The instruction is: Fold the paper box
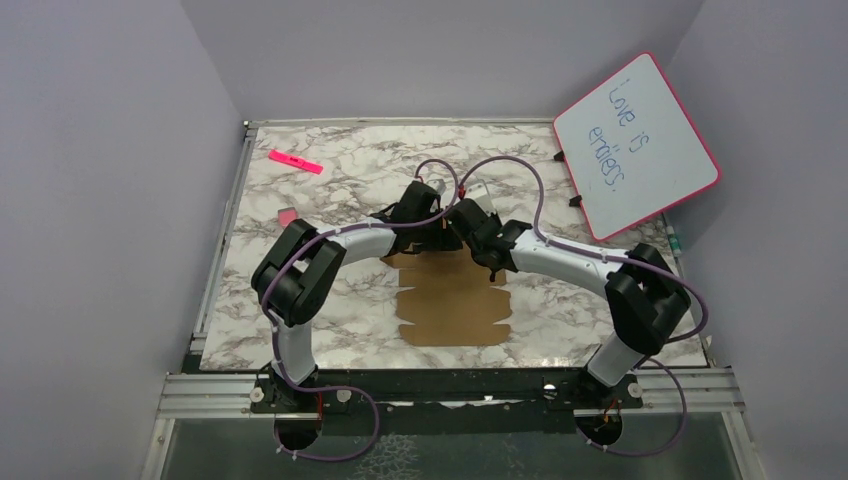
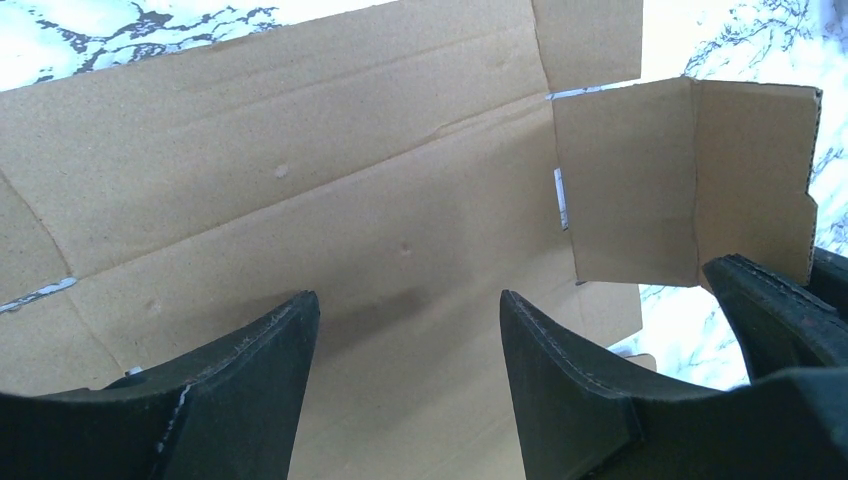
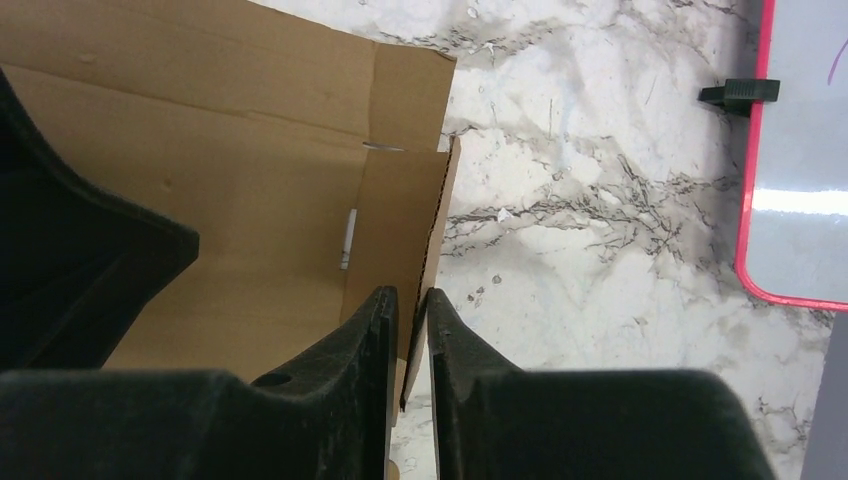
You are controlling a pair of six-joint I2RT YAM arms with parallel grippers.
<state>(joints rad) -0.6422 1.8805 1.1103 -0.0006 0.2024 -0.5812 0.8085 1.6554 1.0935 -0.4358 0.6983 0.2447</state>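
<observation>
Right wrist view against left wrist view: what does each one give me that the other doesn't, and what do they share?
Only the right wrist view: the right gripper opening around the upturned flap seen edge-on, plus the whiteboard and its black clip. Only the left wrist view: the left gripper open above the flat panel (I cannot tell if it is touching), and the flap's broad face with its crease. Both: the paper box, that raised flap, and the marble table.
</observation>
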